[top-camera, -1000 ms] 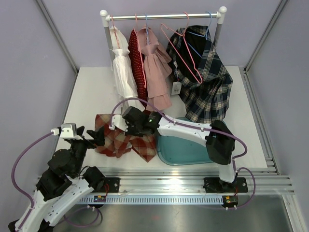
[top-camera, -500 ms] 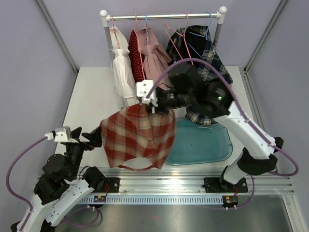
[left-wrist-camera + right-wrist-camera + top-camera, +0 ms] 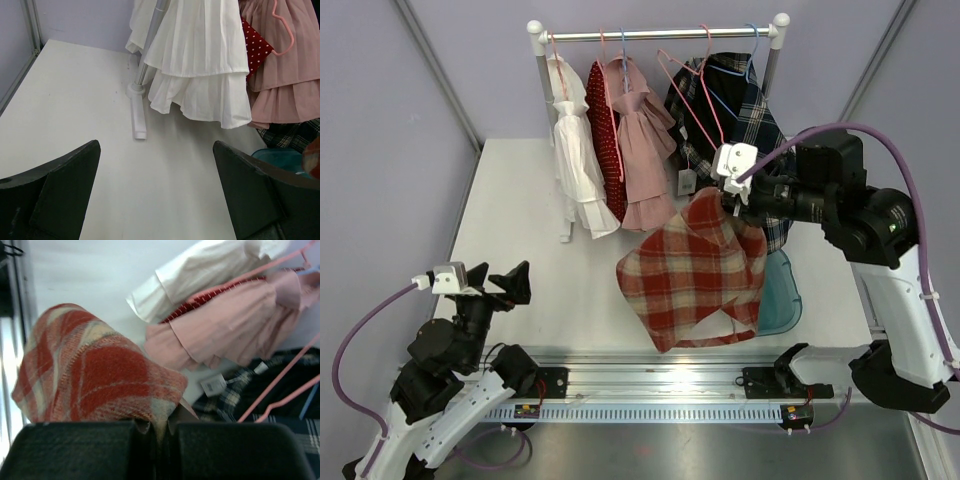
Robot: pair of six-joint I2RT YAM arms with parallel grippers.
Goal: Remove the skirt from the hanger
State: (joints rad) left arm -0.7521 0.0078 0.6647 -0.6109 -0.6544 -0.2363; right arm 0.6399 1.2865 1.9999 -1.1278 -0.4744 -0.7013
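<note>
The right claw [image 3: 729, 193] is clamped on the top edge of the red checked skirt [image 3: 692, 275]. The skirt hangs free in the air in front of the rail [image 3: 660, 35], under its right half. No hanger shows on it, so to my eye it is off.

The worry is the grip. The right wrist view shows only a small fold pinched between the fingers, so a quick swing could let it slip onto the worktop [image 3: 520, 220]. It also hangs close to the dark checked garment [image 3: 755, 120] and the bare pink hanger [image 3: 705, 110] on the rail, which could snag it.

Only the overhead view shows the skirt's full drop. The left claw [image 3: 508, 285] sits well forward of the rail's left end. Its own camera shows it spread wide and empty.
</note>
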